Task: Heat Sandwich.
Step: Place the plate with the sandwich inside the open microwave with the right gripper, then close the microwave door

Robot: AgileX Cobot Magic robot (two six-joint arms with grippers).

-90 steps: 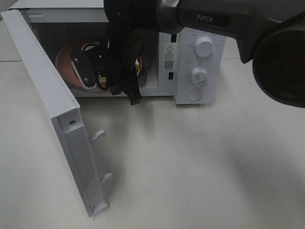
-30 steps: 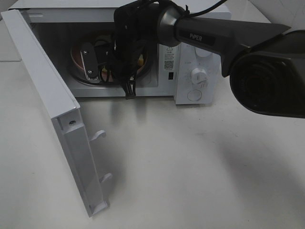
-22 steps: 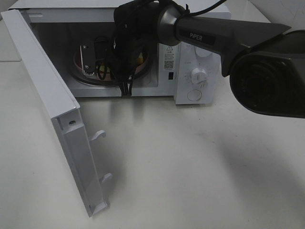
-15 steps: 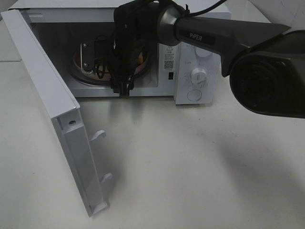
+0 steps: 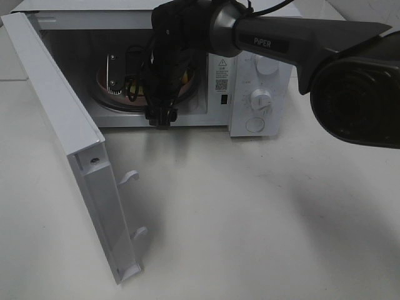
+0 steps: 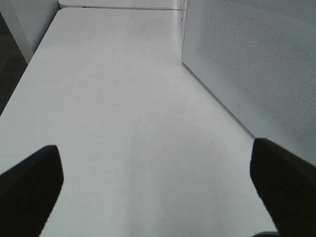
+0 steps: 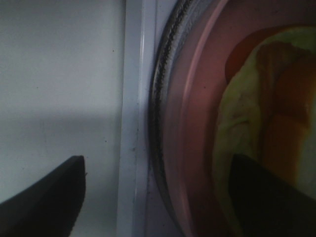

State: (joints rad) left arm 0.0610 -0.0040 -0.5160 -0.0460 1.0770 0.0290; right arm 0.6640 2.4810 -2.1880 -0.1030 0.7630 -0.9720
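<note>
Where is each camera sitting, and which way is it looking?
Exterior high: mounted above, looking down on the table and the open microwave; the right arm reaches into the cavity.
Left wrist: low over the table, facing along it beside a perforated white panel; both dark jaws show, wide apart.
Right wrist: at the microwave's opening, looking onto the pink plate and the sandwich; both jaws show, apart.
Shared: exterior high and right wrist both show the plate and sandwich.

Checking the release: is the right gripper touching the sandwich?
Cannot tell. In the right wrist view one jaw of the right gripper overlaps the sandwich, but neither contact nor gap shows plainly.
</note>
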